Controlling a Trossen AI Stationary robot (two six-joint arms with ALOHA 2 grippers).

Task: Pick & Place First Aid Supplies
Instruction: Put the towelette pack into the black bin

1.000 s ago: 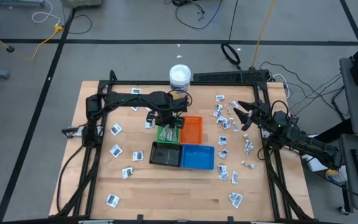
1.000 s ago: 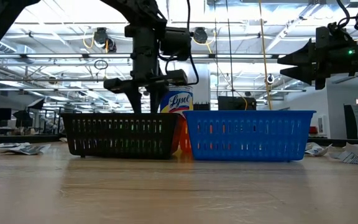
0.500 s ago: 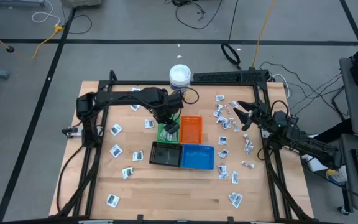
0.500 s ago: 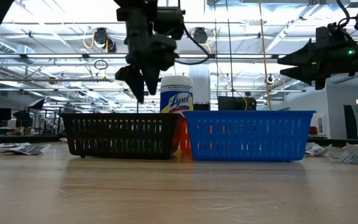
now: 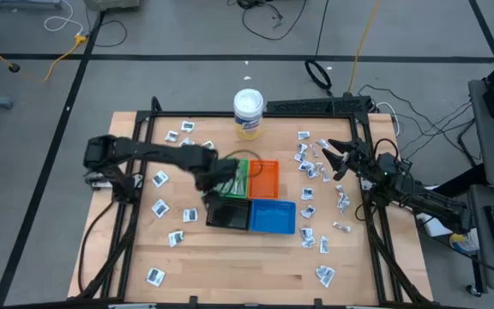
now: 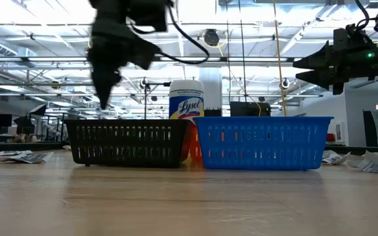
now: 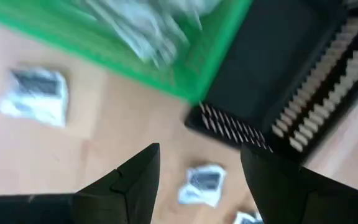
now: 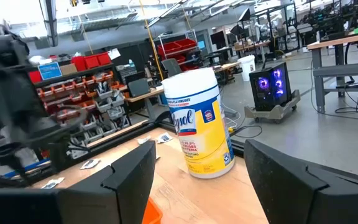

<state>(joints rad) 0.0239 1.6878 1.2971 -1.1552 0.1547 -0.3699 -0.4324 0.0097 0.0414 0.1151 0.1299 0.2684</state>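
On the packet-strewn bench [image 5: 256,266], the left gripper [image 7: 197,171] hangs open and empty beside the green tray [image 7: 191,81], likely seeking another packet [image 7: 202,183], while the right gripper [image 5: 328,160] waits open.

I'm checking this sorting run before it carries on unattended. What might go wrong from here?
1. The left end effector hangs open and empty beside the green plastic tray and the black slotted tray; reaching low for the small white-grey packet beside them, it might nudge a tray.
2. Many flat packets lie crowded by the waiting right end effector; it may pinch two at once.
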